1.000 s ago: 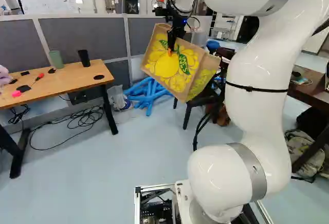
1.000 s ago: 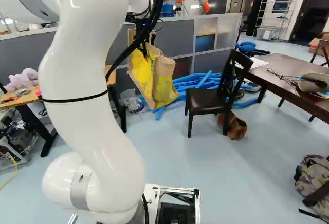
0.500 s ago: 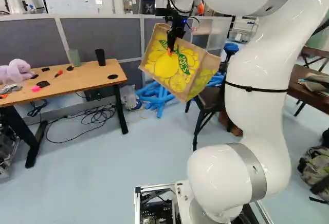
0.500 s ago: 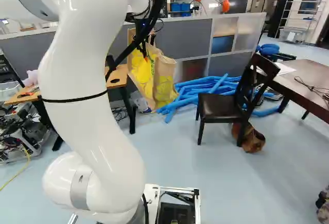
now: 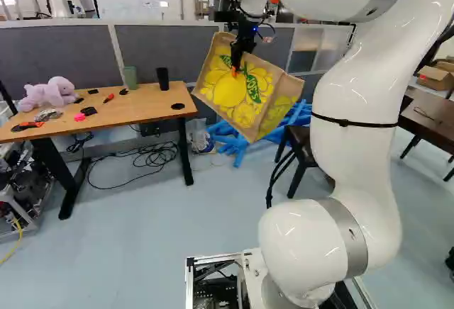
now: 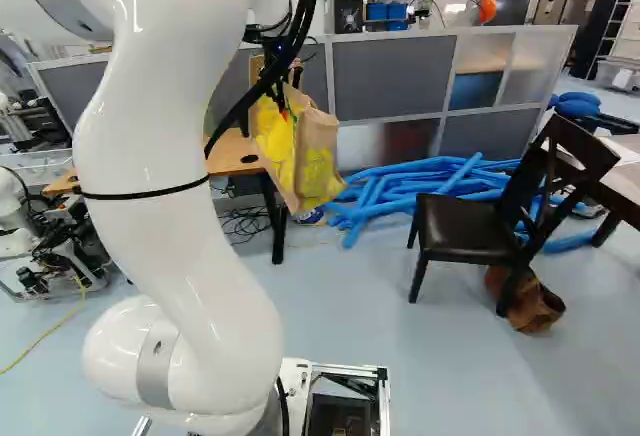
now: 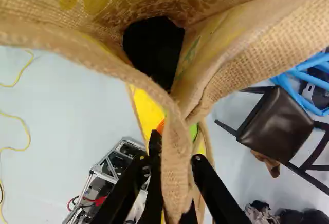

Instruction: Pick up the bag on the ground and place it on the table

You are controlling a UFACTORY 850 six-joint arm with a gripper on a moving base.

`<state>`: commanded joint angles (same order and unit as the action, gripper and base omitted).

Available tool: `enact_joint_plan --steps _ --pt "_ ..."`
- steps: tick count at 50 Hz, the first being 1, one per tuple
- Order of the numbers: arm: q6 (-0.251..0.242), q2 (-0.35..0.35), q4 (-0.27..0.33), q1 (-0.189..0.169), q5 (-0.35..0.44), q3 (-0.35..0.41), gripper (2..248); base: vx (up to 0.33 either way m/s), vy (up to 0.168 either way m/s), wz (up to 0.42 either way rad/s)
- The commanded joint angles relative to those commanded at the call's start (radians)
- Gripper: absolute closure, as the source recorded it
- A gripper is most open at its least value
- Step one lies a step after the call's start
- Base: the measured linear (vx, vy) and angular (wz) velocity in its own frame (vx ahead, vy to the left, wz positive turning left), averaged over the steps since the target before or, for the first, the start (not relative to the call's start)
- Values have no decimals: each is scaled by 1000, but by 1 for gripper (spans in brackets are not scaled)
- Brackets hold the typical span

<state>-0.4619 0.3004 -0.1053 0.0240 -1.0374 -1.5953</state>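
1. Claw (image 7: pixel 175 151) pinching a fold of the bag (image 5: pixel 228 95) at its upper edge, fabric caught between both fingers.
2. Bag hangs tilted in the air, well off the floor (image 5: pixel 156 252): the picking up looks done.
3. Inside its open mouth sits something black (image 7: pixel 154 49); it may be an item or just deep shadow, hard to tell.
4. Beyond, the wooden table (image 5: pixel 145 110) seems the likely goal; carrying over, lowering and letting go remain.
5. On it stand a green cup (image 5: pixel 130 77) and a black cup (image 5: pixel 163 79), contents not visible.
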Motion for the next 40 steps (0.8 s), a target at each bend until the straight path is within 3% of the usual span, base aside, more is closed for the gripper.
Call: enact_joint_plan --steps 40 --pt "0 0 0 0 0 0 227 110 105 127"
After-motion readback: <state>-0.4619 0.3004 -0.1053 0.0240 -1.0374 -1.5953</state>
